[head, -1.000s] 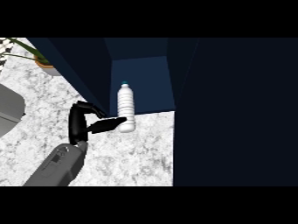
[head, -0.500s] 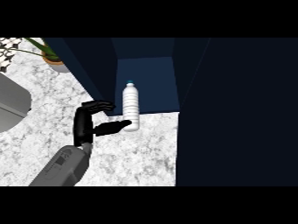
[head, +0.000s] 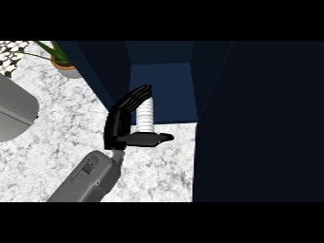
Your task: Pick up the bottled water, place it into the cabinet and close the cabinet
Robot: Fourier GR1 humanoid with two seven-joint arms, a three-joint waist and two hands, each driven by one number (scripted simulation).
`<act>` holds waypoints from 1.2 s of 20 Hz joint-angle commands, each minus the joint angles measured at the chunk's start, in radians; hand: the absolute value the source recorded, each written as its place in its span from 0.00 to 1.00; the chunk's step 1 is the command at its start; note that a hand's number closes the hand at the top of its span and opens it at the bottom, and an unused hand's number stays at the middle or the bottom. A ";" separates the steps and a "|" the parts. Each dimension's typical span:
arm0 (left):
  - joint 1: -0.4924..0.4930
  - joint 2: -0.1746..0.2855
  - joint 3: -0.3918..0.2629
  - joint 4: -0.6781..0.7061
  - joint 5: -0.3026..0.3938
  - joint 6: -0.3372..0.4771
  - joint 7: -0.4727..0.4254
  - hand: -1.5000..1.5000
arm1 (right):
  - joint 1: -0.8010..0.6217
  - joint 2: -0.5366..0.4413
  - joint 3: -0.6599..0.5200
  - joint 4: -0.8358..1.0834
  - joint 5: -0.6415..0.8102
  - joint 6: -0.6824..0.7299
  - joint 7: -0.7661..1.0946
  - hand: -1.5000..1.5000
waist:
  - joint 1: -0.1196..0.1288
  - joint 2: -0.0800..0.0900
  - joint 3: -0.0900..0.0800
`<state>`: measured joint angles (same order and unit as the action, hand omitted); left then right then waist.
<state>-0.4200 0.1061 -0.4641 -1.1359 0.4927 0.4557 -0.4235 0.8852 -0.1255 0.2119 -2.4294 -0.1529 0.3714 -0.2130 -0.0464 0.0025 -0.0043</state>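
Observation:
The bottled water point(head: 145, 115), white and ribbed, stands upright at the front of the dark blue cabinet's point(head: 161, 88) open compartment. My left hand point(head: 119, 121) is against the bottle's left side. Its fingers are straight and point up into the opening, where they hide the bottle's top. The thumb point(head: 150, 138) sticks out to the right, across the front of the bottle's base. The hand is open. A broad dark panel point(head: 270, 123), apparently the cabinet's door, fills the right side of the view. My right hand does not show.
The marble counter point(head: 59, 142) spreads out to the left. A grey rounded basin or appliance point(head: 3, 111) sits at the left edge. A potted plant point(head: 64, 64) stands at the back left, beside the cabinet's side wall.
My left hand has moved forward to the cabinet opening and its curled fingers have straightened along the bottle. The bottle still stands at the compartment's front.

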 commanded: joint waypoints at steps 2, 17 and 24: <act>-0.068 -0.053 -0.004 -0.062 0.032 -0.156 -0.068 0.00 | 0.045 0.024 0.044 -0.098 0.026 -0.042 0.050 0.00 | 0.022 -0.003 0.002; 0.263 0.081 -0.077 -0.468 0.036 -0.218 0.033 1.00 | 0.117 -0.192 0.029 -0.176 0.092 0.149 0.039 1.00 | 0.046 -0.010 0.003; 0.412 0.219 0.026 -0.556 0.085 -0.294 -0.016 0.00 | 0.090 -0.237 0.140 -0.231 0.224 0.209 -0.013 1.00 | 0.045 -0.014 0.002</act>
<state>-0.0757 0.2467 -0.4987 -1.6381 0.5471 0.2033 -0.4241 0.9653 -0.3273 0.3218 -2.4931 -0.0470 0.5547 -0.2462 -0.0006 -0.0089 -0.0018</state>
